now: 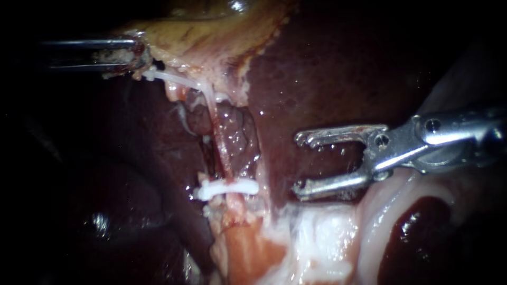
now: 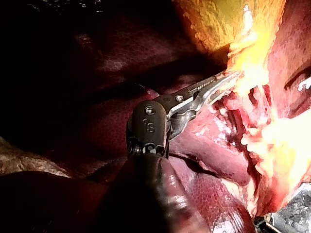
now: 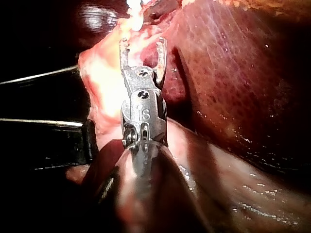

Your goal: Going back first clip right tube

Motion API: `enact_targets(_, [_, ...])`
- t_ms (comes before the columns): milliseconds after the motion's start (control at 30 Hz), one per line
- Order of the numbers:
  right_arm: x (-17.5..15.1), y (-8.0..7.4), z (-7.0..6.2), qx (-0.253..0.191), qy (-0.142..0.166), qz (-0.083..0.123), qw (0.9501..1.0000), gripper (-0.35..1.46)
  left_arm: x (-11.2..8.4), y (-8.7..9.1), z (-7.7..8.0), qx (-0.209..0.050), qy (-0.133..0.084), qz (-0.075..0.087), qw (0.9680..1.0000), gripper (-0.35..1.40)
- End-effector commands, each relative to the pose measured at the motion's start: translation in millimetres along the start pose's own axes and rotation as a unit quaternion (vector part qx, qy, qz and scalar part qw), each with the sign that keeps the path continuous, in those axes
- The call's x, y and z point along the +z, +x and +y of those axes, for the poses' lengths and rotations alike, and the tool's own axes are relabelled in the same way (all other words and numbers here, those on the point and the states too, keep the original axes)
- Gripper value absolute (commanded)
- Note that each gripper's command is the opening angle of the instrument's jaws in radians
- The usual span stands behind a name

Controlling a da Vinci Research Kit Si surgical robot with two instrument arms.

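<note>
White clip [image 1: 227,188] sits across tube [image 1: 221,142], low in endoscope view, below gallbladder [image 1: 211,31]. Near clip, apart from it, right instrument [image 1: 300,164]: jaws wide, empty, over liver [image 1: 327,68]. At gallbladder edge, left instrument [image 1: 140,54]: jaws clamped on gallbladder.

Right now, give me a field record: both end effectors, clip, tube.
left instrument: end effector jaws shut on gallbladder edge
right instrument: end effector jaws open, empty, beside clip, not touching it
clip: white, closed across tube
tube: runs from gallbladder down to clip, looks stretched
liver: dark red, behind tube and right instrument
</note>
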Motion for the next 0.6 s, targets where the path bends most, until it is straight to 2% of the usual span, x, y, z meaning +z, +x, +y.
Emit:
enact_targets(33, [0.0,0.0,0.0,0.0,0.0,0.0,1.0,0.49,0.4,-0.2,-0.2,0.001,0.001,0.002,1.0,-0.35])
enact_targets(367, [-0.3,-0.2,0.1,0.0,0.0,0.0,1.0,0.49,3.2,-2.2,-1.2,0.007,-0.001,-0.009,0.9999,-0.35])
enact_targets(600, [-0.3,-0.2,0.0,0.0,0.0,0.0,1.0,0.49,3.8,-2.6,-1.1,0.008,-0.002,-0.01,0.9999,-0.35])
